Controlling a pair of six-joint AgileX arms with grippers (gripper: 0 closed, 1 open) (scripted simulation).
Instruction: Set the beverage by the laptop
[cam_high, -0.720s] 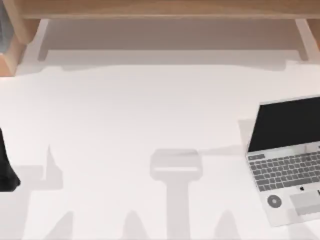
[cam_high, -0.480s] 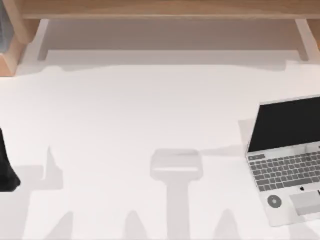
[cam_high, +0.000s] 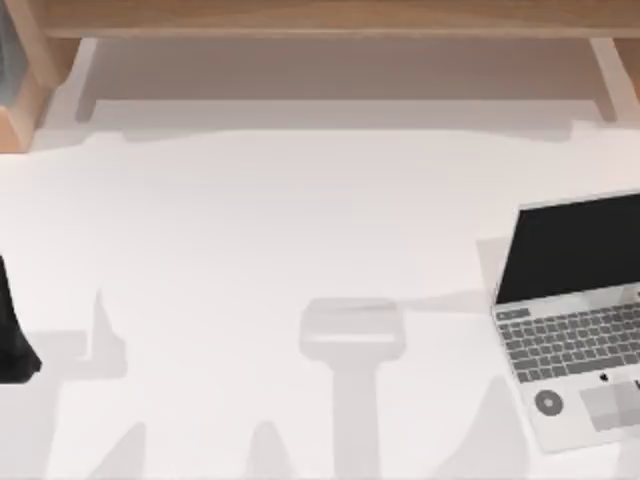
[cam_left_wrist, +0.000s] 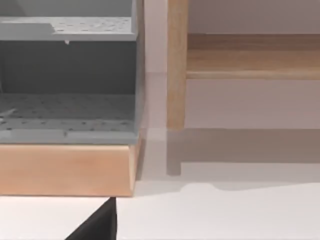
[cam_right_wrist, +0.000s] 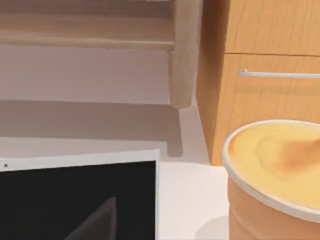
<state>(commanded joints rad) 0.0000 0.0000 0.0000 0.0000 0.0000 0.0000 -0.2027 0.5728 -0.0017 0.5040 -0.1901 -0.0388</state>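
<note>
The laptop (cam_high: 570, 320) stands open at the table's right side, with its black screen facing the front and grey keys below it. In the right wrist view its black screen (cam_right_wrist: 75, 200) lies close ahead. The beverage (cam_right_wrist: 275, 170), a tan cup with a pale rim and creamy orange-brown drink, stands on the white table beside the screen's edge. A dark part of my right gripper (cam_right_wrist: 100, 222) shows against the screen. My left arm (cam_high: 12, 340) is parked at the table's left edge, and a black part of my left gripper (cam_left_wrist: 97, 225) shows over the table.
A wooden shelf (cam_high: 320, 20) runs along the back of the table on legs. A grey perforated rack (cam_left_wrist: 70, 75) sits on a wooden base at the back left. A wooden cabinet with a metal handle (cam_right_wrist: 265, 75) stands behind the cup.
A new shadow has spread over the table by the laptop's front left corner. The laptop and the left arm have not moved.
</note>
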